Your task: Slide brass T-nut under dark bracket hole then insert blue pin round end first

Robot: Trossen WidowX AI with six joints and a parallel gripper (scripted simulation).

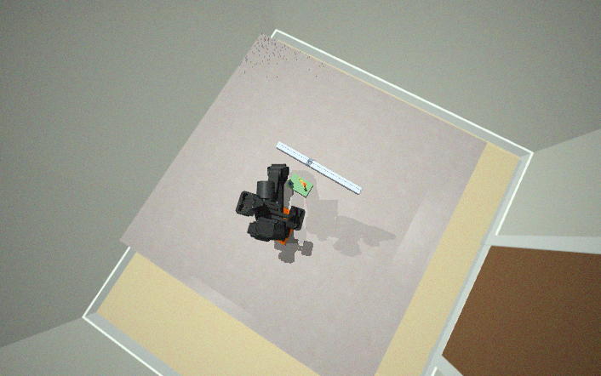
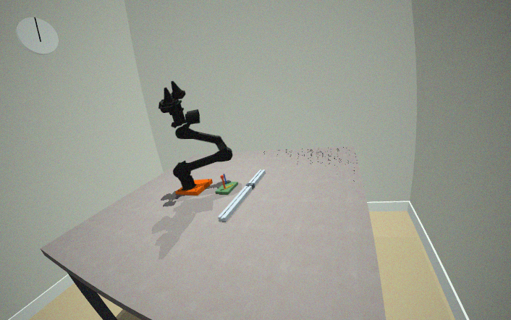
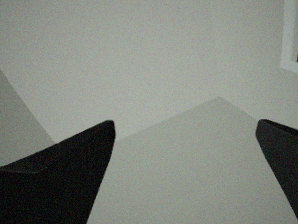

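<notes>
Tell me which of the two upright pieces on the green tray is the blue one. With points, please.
The blue pin (image 2: 224, 176), the thinner upright behind the orange handle (image 2: 222, 182) in the exterior view; its colour sets it apart.

Orange handle (image 1: 303, 183) (image 2: 222, 181) upright and blue pin (image 2: 225, 178) upright on green tray (image 1: 305, 190) (image 2: 225, 191); dark bracket (image 1: 310, 162) (image 2: 250, 185) across aluminum rail (image 1: 336, 176) (image 2: 237, 203).

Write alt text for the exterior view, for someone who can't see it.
A black robot arm on an orange base raises its open jaws above a table. Beside it, a green tray holds an upright orange handle and a blue pin; nearby lies a metal rail with a dark bracket.
</notes>
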